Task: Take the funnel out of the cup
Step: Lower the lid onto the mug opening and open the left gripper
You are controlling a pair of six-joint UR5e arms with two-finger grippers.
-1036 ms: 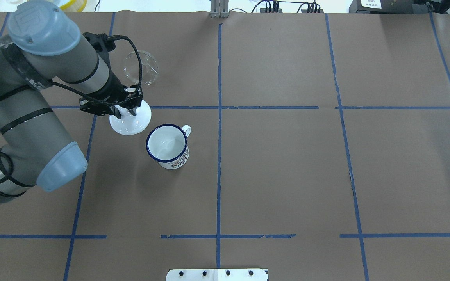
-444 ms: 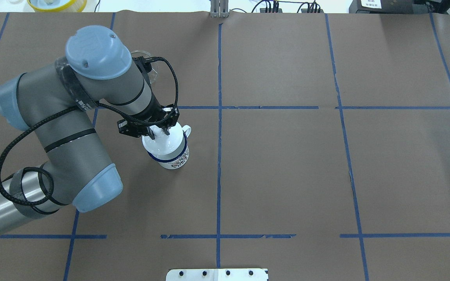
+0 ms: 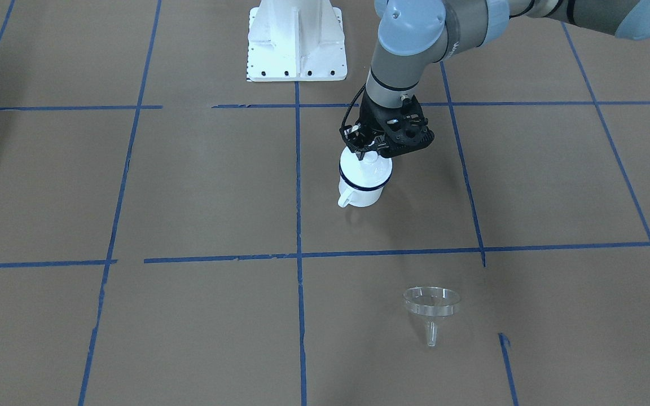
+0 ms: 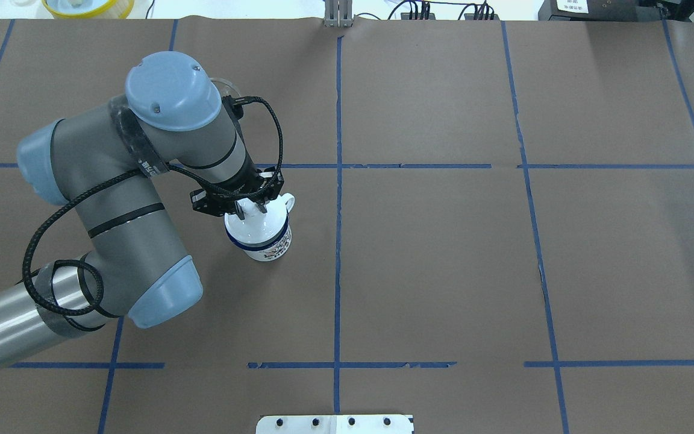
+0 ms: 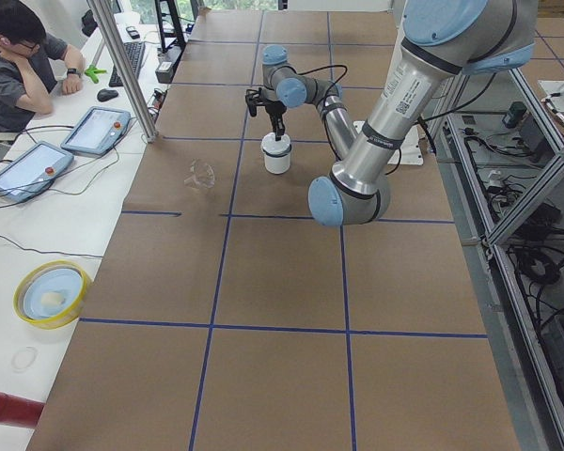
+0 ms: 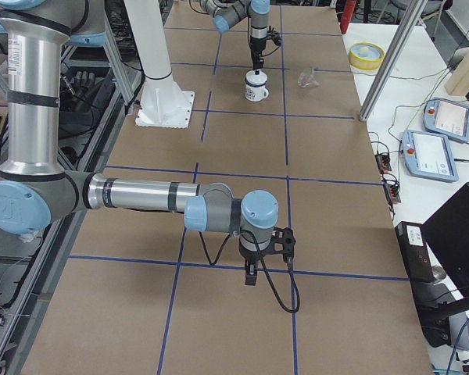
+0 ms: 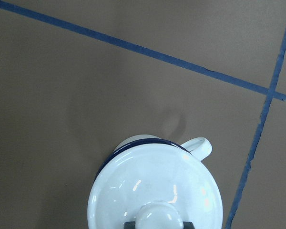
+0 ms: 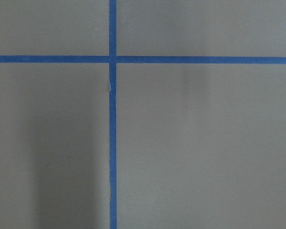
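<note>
The clear funnel [image 3: 431,307] lies on the brown paper by itself, well apart from the cup, and shows small in the side view [image 5: 203,175]. The white cup [image 4: 261,241] with a dark blue rim and loop handle [image 7: 200,145] stands left of the table's middle. A white round lid [image 7: 155,191] covers its mouth. My left gripper [image 4: 249,208] is shut on the lid's knob [image 7: 157,217], straight above the cup [image 3: 361,189]. My right gripper [image 6: 251,277] hangs low over bare paper far from them, and it is wide open.
The white robot base [image 3: 297,39] stands at the robot's side of the table. A yellow-rimmed dish [image 5: 49,293] and tablets [image 5: 96,130] lie beyond the paper's edge, where a person sits. Blue tape lines [image 8: 112,119] cross the paper.
My left arm carried the white lid from the table beside the cup rightwards and over the cup's mouth. The funnel and cup stayed put.
</note>
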